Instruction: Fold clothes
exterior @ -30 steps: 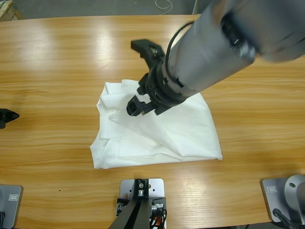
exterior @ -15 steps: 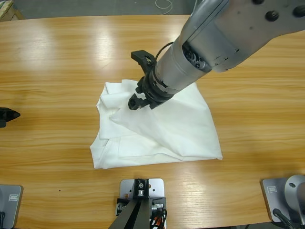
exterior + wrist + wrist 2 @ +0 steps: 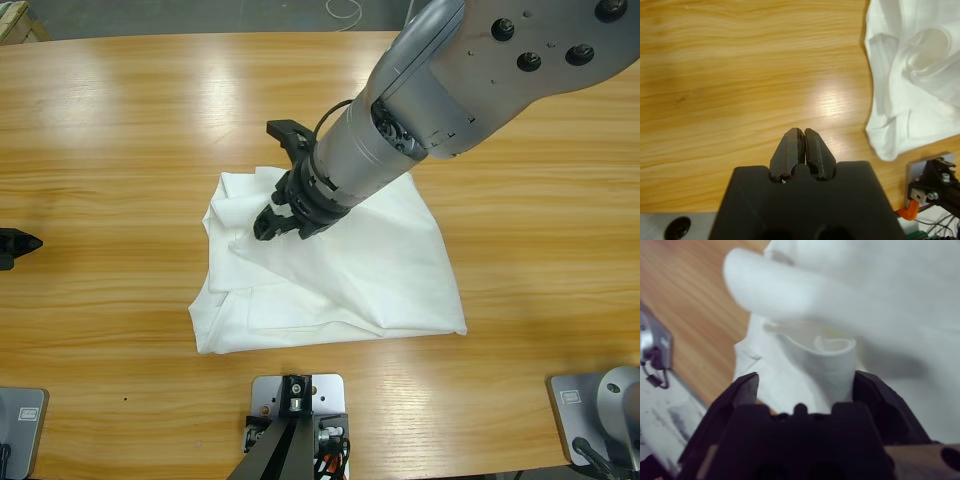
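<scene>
Now R gripper (image 3: 268, 227) is moving down above the shirt (image 3: 390, 270) mid-table (image 3: 120, 130), jaws spread wide w/ a raised fold between them. L gripper (image 3: 801, 145) hangs over bare wood beside the shirt, jaws pressed together, holding nothing.

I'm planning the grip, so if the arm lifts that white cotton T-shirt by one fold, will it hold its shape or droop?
The white cotton T-shirt would probably droop: it lies in soft wrinkles and rolled folds. It looks light, so the open right gripper could likely lift it easily. Layers may slide apart, since nothing pins them.
</scene>
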`<state>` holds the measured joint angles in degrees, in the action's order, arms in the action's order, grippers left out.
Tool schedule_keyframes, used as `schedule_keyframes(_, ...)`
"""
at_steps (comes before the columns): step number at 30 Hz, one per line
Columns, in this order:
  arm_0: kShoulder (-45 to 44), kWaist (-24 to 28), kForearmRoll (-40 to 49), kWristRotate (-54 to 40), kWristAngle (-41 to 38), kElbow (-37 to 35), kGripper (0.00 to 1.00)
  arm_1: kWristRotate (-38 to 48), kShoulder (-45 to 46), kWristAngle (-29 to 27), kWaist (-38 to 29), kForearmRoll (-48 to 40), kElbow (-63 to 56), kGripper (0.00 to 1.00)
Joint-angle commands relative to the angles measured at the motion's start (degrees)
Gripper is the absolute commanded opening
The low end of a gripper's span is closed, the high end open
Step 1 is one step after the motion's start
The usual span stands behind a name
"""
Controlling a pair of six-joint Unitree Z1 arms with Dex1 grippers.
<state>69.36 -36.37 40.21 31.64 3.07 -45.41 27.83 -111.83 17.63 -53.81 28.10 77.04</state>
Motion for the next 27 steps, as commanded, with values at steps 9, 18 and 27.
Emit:
schedule_keyframes(9,0.32,-0.5,-0.04,0.7,-0.52,2.43,0.0,6.55,2.14,13.84,-5.96,-10.87,-1.98,0.724)
schedule_keyframes(18,0.44,-1.29,0.04,0.96,-0.55,2.32,0.0,-35.07,2.03,-2.6,2.35,-10.69,-1.98,0.722)
schedule_keyframes(27,13.82,-20.83,-8.39,-0.69,-1.31,-7.64,0.0,-44.11,-3.93,1.78,10.18,-6.63,1.62,0.495)
